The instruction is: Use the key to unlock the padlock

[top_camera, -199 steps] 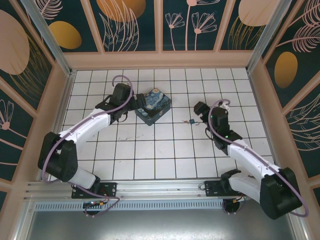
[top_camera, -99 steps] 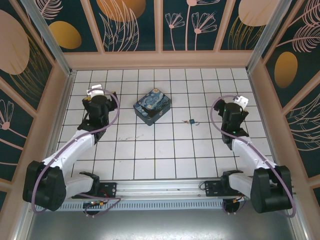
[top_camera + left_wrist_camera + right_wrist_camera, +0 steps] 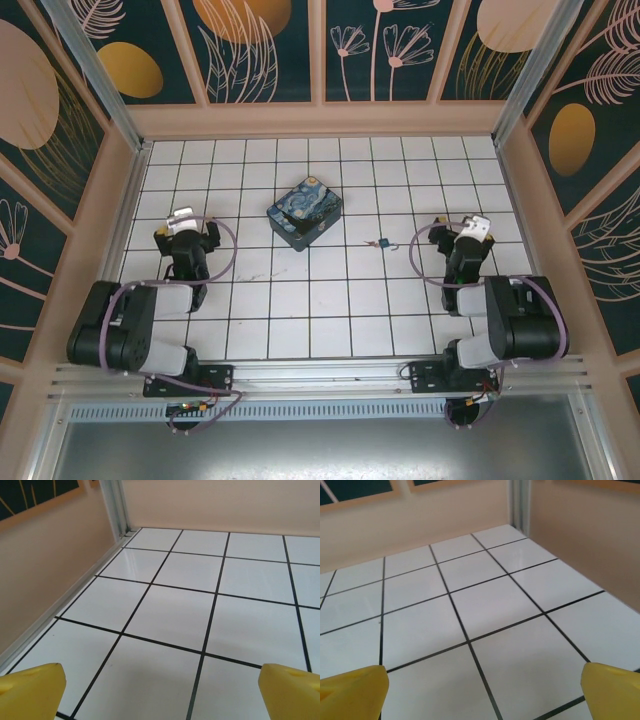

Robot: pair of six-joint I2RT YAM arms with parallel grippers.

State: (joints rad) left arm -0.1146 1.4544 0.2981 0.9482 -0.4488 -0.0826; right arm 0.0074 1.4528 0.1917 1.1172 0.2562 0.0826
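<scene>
Bright, even light leaves soft glare on the white tiles (image 3: 145, 562), shadows faint.

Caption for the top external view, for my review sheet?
Left gripper and right gripper open over the tiles near their bases; padlock lies untouched, right of the painted box.

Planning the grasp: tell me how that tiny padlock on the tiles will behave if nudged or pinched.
The padlock looks far smaller than one tile, so it is probably light and would skid on the glossy floor when nudged. It seems to lie flat, so rolling or tipping looks unlikely. Being so small, it may slip from a wide pinch.
</scene>
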